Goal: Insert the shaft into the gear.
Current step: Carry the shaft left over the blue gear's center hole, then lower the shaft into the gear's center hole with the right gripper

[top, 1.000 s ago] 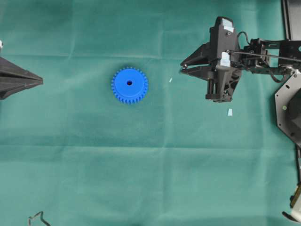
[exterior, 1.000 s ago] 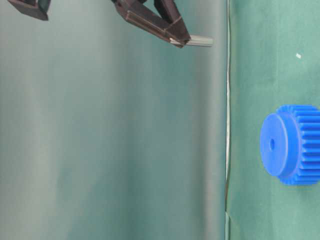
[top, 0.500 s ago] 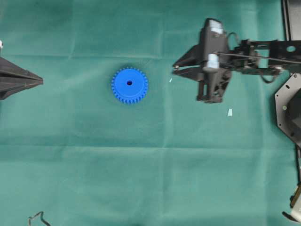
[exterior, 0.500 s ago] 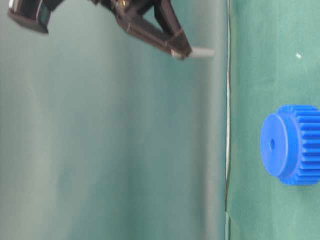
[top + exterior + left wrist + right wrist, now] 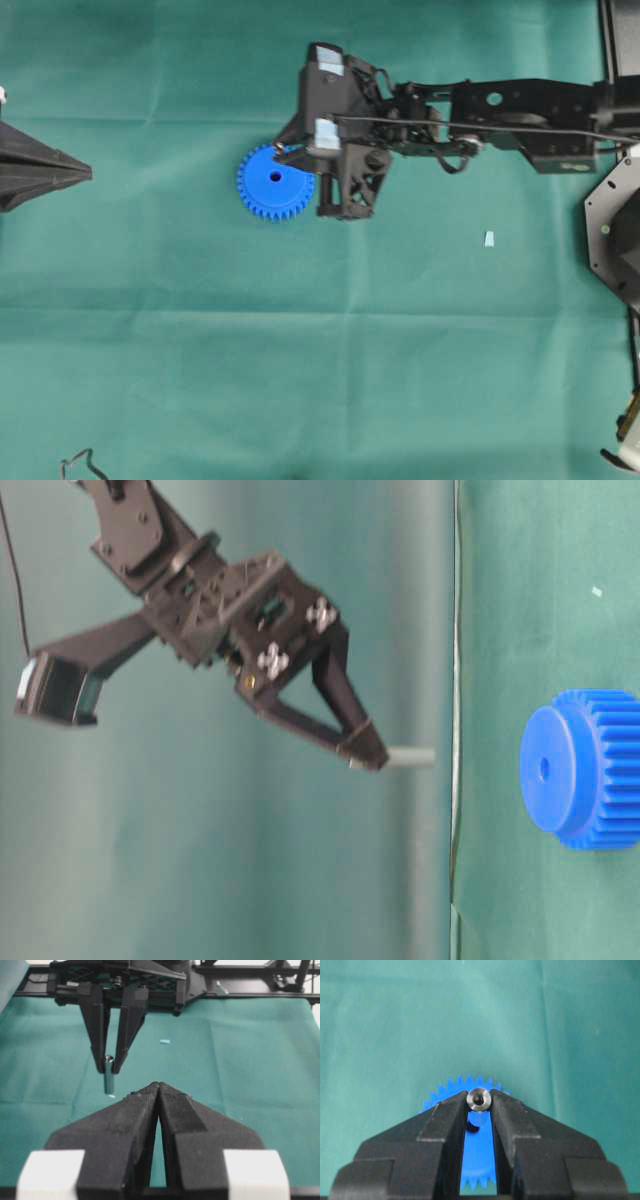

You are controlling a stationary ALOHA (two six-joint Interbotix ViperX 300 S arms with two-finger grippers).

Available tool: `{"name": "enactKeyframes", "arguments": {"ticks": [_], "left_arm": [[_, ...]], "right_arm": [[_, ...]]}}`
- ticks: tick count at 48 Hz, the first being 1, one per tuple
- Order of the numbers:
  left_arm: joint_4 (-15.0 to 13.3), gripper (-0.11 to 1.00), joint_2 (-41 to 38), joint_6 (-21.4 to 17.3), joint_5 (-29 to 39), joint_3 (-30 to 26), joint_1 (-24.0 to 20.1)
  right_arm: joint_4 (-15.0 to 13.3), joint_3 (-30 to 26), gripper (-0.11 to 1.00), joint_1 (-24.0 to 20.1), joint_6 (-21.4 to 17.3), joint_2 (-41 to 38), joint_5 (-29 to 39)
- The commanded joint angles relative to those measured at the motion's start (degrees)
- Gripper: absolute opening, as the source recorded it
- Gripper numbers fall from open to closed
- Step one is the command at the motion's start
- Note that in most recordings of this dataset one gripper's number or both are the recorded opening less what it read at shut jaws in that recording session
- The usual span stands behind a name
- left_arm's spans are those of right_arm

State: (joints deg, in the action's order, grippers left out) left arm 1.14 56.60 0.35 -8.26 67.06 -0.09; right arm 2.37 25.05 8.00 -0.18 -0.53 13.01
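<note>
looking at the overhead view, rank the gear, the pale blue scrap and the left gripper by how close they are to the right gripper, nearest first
1. The gear, directly beneath the right gripper tips.
2. The left gripper, at the left edge.
3. The pale blue scrap, off to the right, slightly farther.

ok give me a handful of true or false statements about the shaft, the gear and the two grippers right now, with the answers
1. The right gripper is shut on the small silvery-grey metal shaft. True.
2. The shaft is already seated in the centre hole of the bright blue plastic toothed gear. False: in the table-level view the shaft hangs in the air above the table, clear of the gear.
3. The left gripper has its fingers closed together and holds nothing. True.
4. The gear lies tipped on its edge. False: it lies flat on the green cloth, hub upward.
5. A small pale blue scrap lies on the cloth away from the gear. True.
</note>
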Motion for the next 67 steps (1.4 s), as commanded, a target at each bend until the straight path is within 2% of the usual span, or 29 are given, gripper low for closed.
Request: {"name": "enactKeyframes", "arguments": {"ticks": [1,24,41,67], "left_arm": [[0.18,0.00,-0.44,-0.09,-0.26,-1.41,0.00],[0.18,0.00,-0.44,-0.09,-0.26,-1.41,0.00],[0.18,0.00,-0.53,-0.09,-0.26,-1.41,-0.09],[0.18,0.00,-0.62,-0.09,-0.26,-1.41,0.00]], "right_arm": [[0.00,-2.55,0.17,-0.18,0.00,0.09,0.00],[0.00,-1.41,0.17,-0.18,-0.09,-1.85,-1.76],[-0.09,0.88,0.17,-0.18,-0.26,-7.65,-7.82],[0.00,3.08,0.17,0.09,-0.35,-9.67,-11.87]]}}
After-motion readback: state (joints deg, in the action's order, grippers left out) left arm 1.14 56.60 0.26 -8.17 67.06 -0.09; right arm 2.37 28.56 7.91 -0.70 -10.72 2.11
